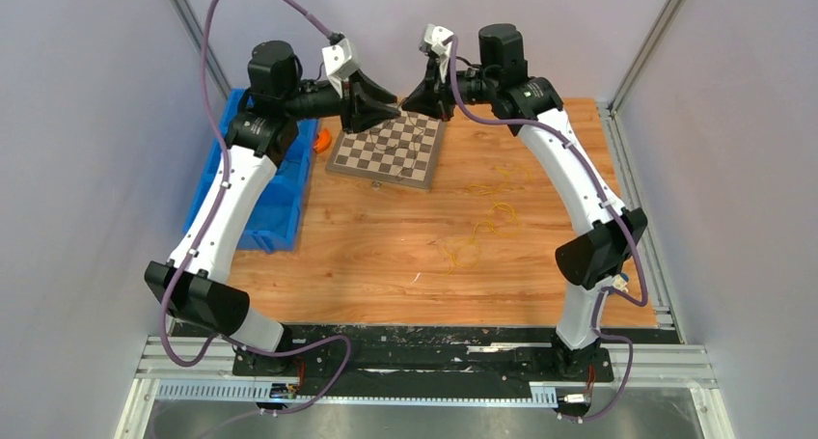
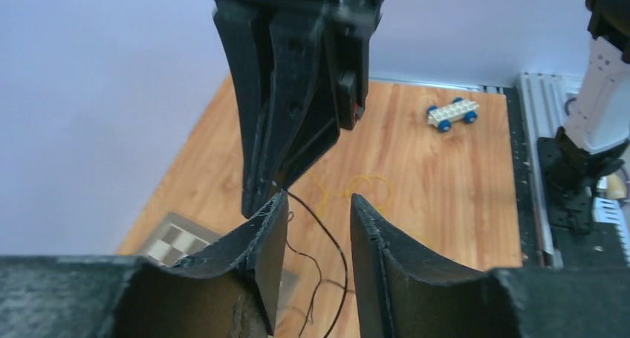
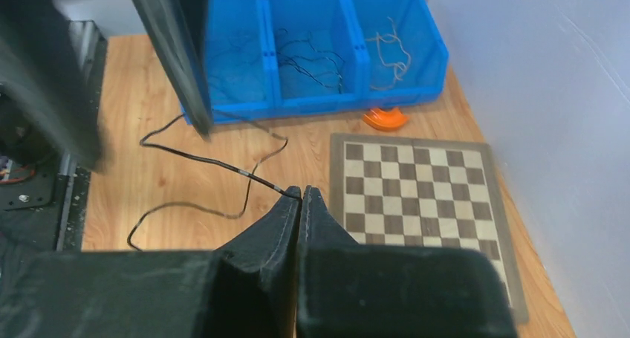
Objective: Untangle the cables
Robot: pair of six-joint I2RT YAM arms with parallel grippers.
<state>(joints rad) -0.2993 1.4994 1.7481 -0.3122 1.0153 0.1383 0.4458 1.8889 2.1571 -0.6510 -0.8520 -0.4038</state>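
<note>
While the right gripper [image 3: 301, 197] is clenching its two fingers tight on a thin dark cable [image 3: 239, 171], that cable is hanging from the pinch in slack, kinked curves down toward the chessboard [image 1: 386, 150]. It is hair-fine and black, and in the left wrist view it is trailing through the gap between the fingers [image 2: 264, 249] of the left gripper [image 2: 319, 198]. Those fingers are standing apart, released, with nothing between them but the passing wire. Whether the wire is brushing one pad I cannot tell.

Both arms are reaching up and inward, elbows bent outward, so the two grippers are meeting tip to tip above the chessboard, well above the table [image 1: 386, 285].

Loose yellow cables [image 1: 487, 217] are lying in thin curls on the wood to the right of the board; their number is too fine to count. At the left edge, one blue bin [image 3: 319, 104] is showing three compartments: blue-grey wires [image 3: 234, 59] in one, black wires [image 3: 312, 52] in the middle, tan wires [image 3: 390, 44] in the third. One orange piece [image 3: 385, 118] is sitting between the bin and the board, and one white toy car [image 2: 452, 114] with blue wheels is resting apart from them on the table.
</note>
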